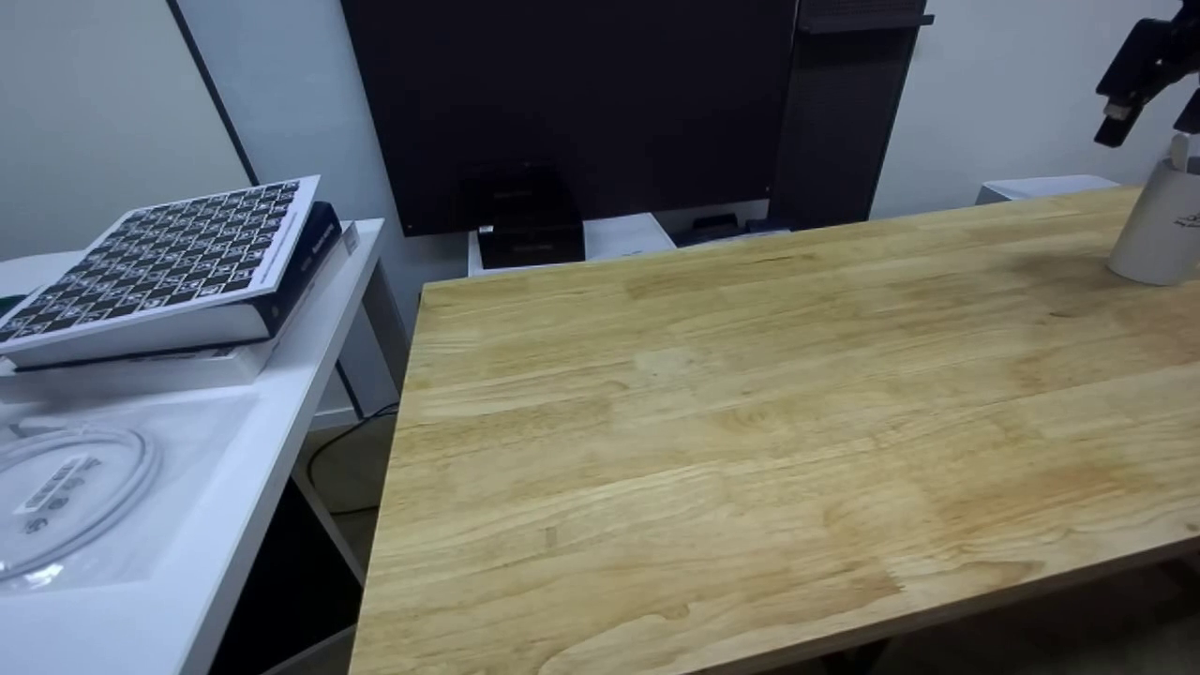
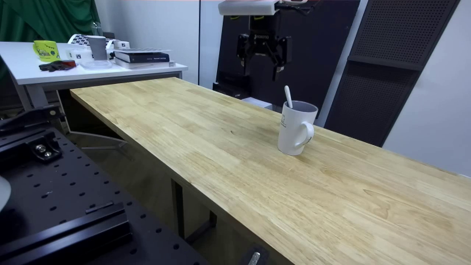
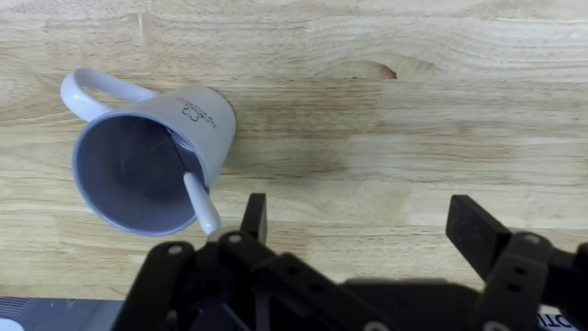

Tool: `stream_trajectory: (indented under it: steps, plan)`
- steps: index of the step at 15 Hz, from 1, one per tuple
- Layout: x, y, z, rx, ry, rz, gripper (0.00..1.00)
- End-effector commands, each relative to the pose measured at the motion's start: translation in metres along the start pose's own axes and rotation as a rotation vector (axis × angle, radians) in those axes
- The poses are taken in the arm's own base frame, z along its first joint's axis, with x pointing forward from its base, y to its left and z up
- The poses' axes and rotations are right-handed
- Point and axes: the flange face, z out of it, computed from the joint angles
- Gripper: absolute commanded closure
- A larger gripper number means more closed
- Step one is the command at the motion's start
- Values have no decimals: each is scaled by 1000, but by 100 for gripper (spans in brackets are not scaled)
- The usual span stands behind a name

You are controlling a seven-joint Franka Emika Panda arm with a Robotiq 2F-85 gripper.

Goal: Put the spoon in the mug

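Observation:
The pale whitish-grey mug (image 2: 292, 130) stands upright on the wooden table; it also shows in an exterior view (image 1: 1155, 230), cut by the frame edge, and in the wrist view (image 3: 209, 117). The spoon (image 2: 288, 96) is in the mug, its whitish handle leaning on the rim and sticking out above; it also shows in the wrist view (image 3: 201, 202), where its thin metal part runs down inside. Its bowl is hard to see. My gripper (image 2: 260, 71) is open and empty, above the mug and to one side. In the wrist view its fingers (image 3: 358, 204) are wide apart, right of the mug.
The wooden table (image 2: 206, 129) extends around the mug. A white side table (image 1: 309, 375) holds books (image 1: 178, 272) and a bagged cable (image 1: 84, 497). A black perforated platform (image 2: 92, 206) lies at the near side. Dark panels (image 1: 581, 103) stand behind the table.

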Motion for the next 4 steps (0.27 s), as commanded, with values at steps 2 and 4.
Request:
stream_trajectory:
  steps: [2,4]
  plan:
    - [1,0,-1,5,-11,-9,0]
    - [1,0,-1,6,-12,-14,0]
